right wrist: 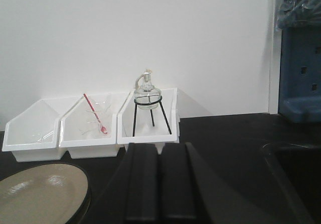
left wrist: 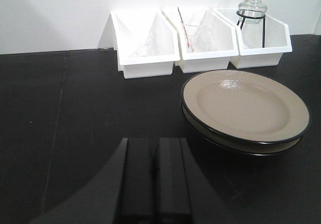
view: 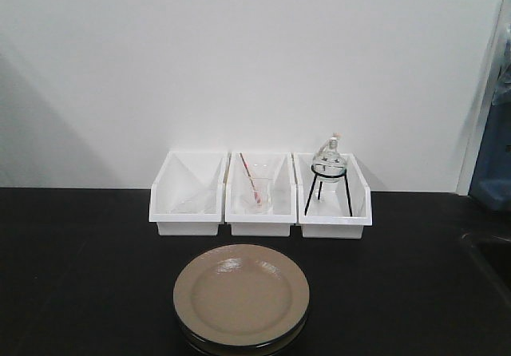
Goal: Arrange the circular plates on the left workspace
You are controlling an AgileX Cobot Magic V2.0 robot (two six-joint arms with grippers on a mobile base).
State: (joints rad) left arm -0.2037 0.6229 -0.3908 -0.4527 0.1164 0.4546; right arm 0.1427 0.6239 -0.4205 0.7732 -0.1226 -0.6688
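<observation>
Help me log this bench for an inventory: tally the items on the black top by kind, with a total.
Circular plates: 2, stacked, top plate, lower plate
White bins: 3, left bin, middle bin, right bin
Glass flask: 1
Black wire stand: 1
Red-tipped rod: 1
Clear beaker: 1
Clear glassware in left bin: at least 1
Total: at least 10

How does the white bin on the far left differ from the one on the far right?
The left bin holds only low clear glassware lying near its floor, hard to make out; the right bin holds a black wire tripod standing upright. The right bin's load rises above its walls, with a clear glass flask on top; the left bin's stays below the rim. Both are alike white bins, side by side against the wall.
</observation>
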